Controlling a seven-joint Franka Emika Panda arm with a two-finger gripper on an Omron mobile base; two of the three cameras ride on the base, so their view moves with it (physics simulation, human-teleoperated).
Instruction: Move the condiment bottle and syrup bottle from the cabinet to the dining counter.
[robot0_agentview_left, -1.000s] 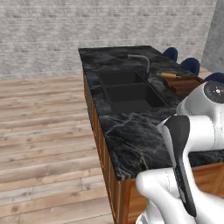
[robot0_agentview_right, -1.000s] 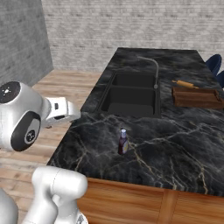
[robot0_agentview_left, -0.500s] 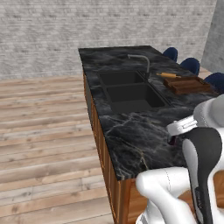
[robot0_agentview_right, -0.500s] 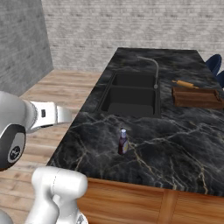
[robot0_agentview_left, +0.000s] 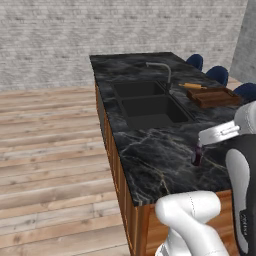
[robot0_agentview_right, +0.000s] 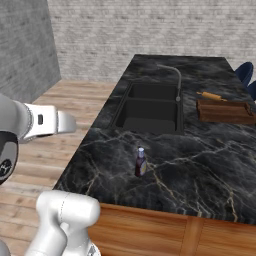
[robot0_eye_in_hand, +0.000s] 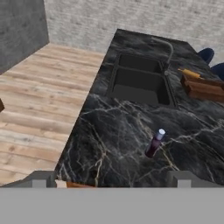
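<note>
Gripper (robot0_eye_in_hand: 111, 181) released, empty; condiment bottle (robot0_agentview_right: 141, 162) stands on dining counter (robot0_agentview_right: 210, 155) near its sink (robot0_agentview_right: 150, 107); syrup bottle likely next.

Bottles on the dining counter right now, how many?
1. The condiment bottle stands upright on the dining counter, between its near edge and the sink. The syrup bottle is not there; none looks hidden.

Even, flat rendered light, soft low-resolution blur, faint sheen on dining counter (robot0_agentview_right: 200, 165).
</note>
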